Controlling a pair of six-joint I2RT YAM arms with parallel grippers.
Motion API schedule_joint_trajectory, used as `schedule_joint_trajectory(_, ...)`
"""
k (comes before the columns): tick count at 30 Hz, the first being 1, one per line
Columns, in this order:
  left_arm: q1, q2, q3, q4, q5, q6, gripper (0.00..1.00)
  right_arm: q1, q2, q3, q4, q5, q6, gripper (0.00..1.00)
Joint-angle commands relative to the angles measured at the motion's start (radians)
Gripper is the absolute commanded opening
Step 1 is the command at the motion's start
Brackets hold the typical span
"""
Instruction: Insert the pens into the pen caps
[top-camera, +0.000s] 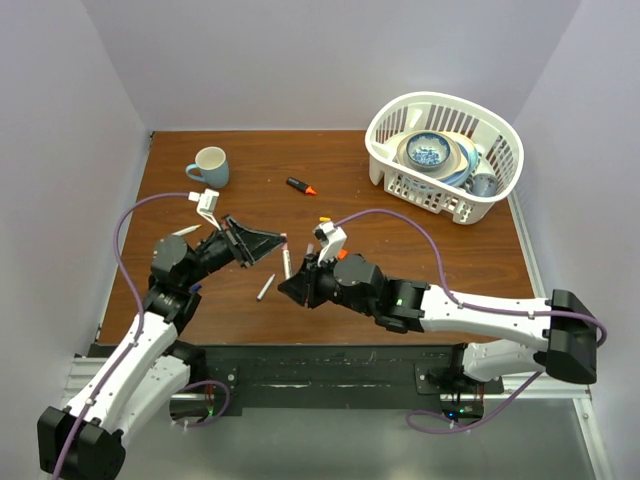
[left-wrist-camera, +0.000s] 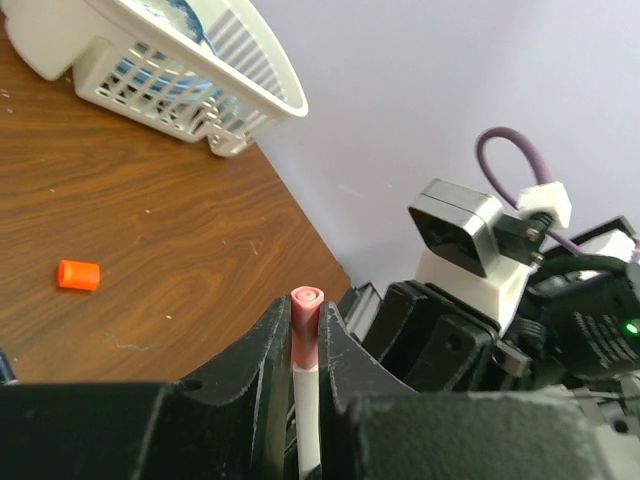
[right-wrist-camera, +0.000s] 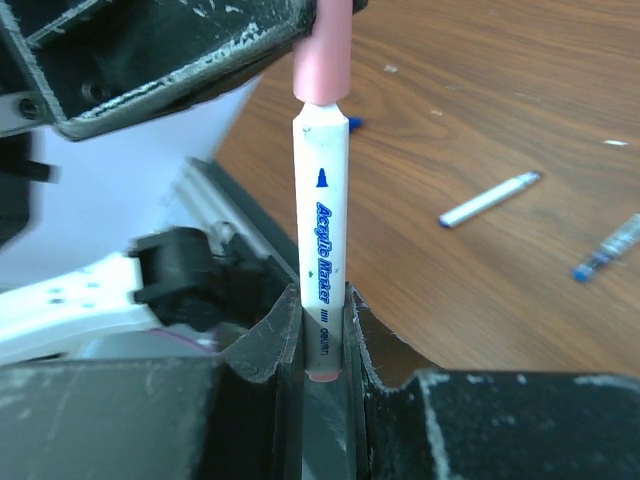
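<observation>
The brown counter carries a white basket at the upper right of the top view, and both arms meet mid-frame. The left end effector is pinched narrow on the pink cap. The right end effector clamps the lower barrel of the white pen. In the right wrist view the cap sits straight above the pen's tip on one shared long axis, apparently nearly seated. What remains, I judge, is a straight push along that line.

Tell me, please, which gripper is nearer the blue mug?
Left: in the top view the left gripper sits below-right of the mug; the right gripper lies farther along that diagonal.
</observation>
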Motion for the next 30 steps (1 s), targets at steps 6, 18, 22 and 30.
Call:
schedule_joint_trajectory(6,-0.026,-0.019,0.044,-0.31,-0.106,0.165,0.0,-0.006,0.101,0.307,-0.277,0.352,-0.193,0.0)
schedule_joint_trajectory(18,-0.048,0.037,0.081,-0.443,-0.164,0.182,0.0,-0.005,0.218,0.436,-0.285,0.335,-0.325,0.0)
schedule_joint_trajectory(22,-0.051,0.055,0.111,-0.475,-0.183,0.161,0.0,-0.005,0.235,0.418,-0.233,0.294,-0.338,0.0)
schedule_joint_trajectory(30,-0.054,0.078,0.176,-0.484,-0.171,0.139,0.12,-0.006,0.234,0.375,-0.146,0.228,-0.388,0.0)
